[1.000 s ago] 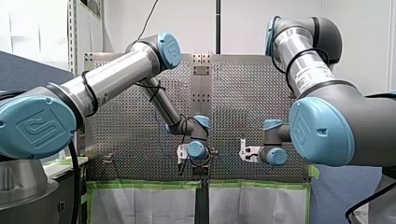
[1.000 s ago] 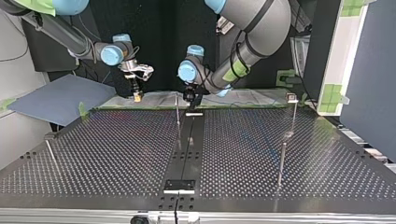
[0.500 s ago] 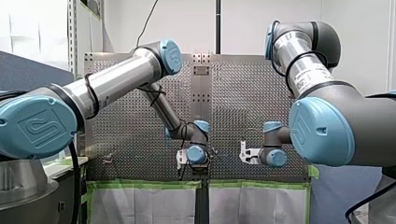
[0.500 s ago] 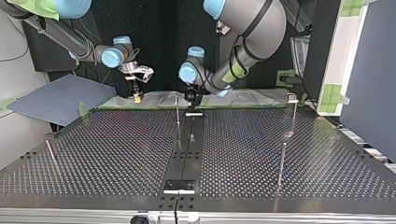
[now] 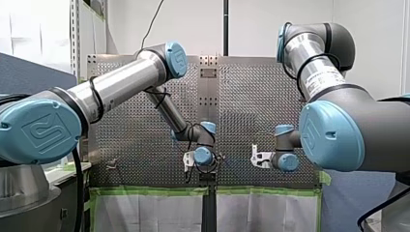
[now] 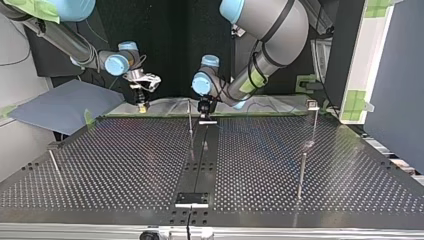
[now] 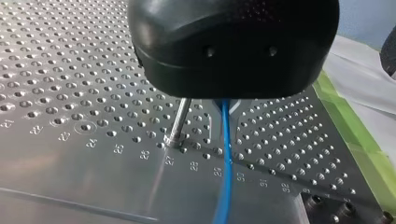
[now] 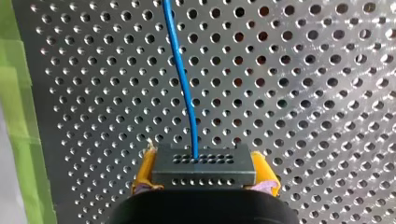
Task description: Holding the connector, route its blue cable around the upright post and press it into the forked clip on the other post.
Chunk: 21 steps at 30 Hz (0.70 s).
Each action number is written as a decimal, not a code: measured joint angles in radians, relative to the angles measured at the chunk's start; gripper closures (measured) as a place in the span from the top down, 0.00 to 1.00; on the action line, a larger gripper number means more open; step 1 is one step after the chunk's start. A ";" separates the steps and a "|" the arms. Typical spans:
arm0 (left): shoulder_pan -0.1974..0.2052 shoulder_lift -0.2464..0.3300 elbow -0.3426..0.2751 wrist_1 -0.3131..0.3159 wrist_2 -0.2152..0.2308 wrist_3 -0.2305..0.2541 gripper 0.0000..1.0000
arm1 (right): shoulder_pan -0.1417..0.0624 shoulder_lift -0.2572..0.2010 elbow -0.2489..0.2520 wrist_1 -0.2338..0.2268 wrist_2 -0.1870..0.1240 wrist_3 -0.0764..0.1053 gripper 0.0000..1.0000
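My right gripper (image 8: 204, 159) is clamping the connector (image 8: 204, 171) between its yellow pads (image 8: 145, 168), well apart from the upright post (image 7: 179, 120). The blue cable (image 7: 226, 154) is running just beside that post, under my left gripper (image 6: 204, 106). Can't tell whether that one's gripping anything.

2 arms folded low, wrists down; left gripper (image 6: 204, 112) hangs vertical, right gripper (image 8: 204, 175) has yellow pads (image 8: 145, 170) clamped on connector (image 8: 205, 163).

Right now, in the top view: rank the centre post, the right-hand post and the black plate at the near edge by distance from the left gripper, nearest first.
1. Centre post: just beside my left gripper, by the far edge of the table.
2. Right-hand post: off at the view's right.
3. Black plate: at the near edge, the whole depth away.
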<state>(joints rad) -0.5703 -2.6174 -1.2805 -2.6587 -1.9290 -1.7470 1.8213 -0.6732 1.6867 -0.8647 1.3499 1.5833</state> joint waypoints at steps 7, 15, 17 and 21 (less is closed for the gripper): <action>0.007 0.000 0.002 -0.003 0.015 0.000 0.06 | -0.003 0.001 -0.020 0.010 0.002 0.001 0.00; 0.016 0.000 0.007 -0.017 0.033 0.000 0.06 | -0.004 0.002 -0.049 0.029 0.002 0.002 0.00; 0.018 0.000 0.008 -0.019 0.035 0.000 0.06 | -0.005 0.002 -0.051 0.029 0.003 0.002 0.00; 0.019 0.000 0.008 -0.024 0.038 0.000 0.06 | -0.009 0.003 -0.053 0.023 0.007 0.002 0.00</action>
<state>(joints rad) -0.5513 -2.6174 -1.2723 -2.6823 -1.8911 -1.7471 1.8121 -0.6704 1.6334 -0.8416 1.3565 1.5855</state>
